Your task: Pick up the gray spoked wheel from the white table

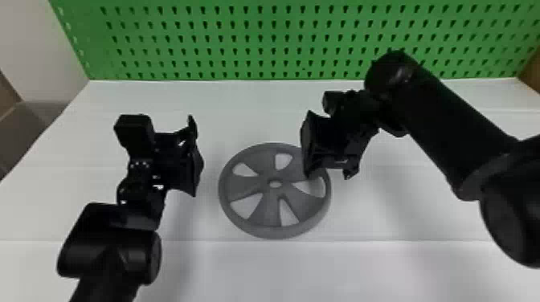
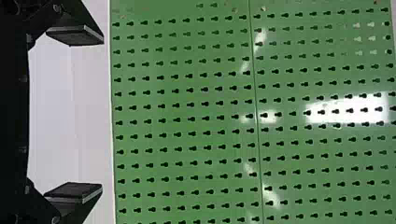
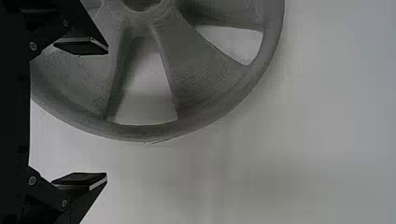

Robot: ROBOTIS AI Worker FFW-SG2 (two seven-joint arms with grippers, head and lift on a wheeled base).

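The gray spoked wheel (image 1: 257, 182) lies flat on the white table (image 1: 257, 269), near its middle. Left of it in the head view is my left gripper (image 1: 195, 154), apart from the wheel. In the left wrist view the left gripper (image 2: 98, 114) is open with nothing between its fingers. My right gripper (image 1: 327, 172) is over the wheel's right side and covers part of the rim in the head view. Open fingers of the right gripper (image 3: 107, 112) show in the right wrist view, with the spoked wheel (image 3: 196, 79) beyond them; I cannot tell whether they touch it.
A green pegboard (image 1: 257, 40) stands upright along the table's back edge. The black right forearm reaches across the table's right side. Pale wall and a brown surface are at the far left.
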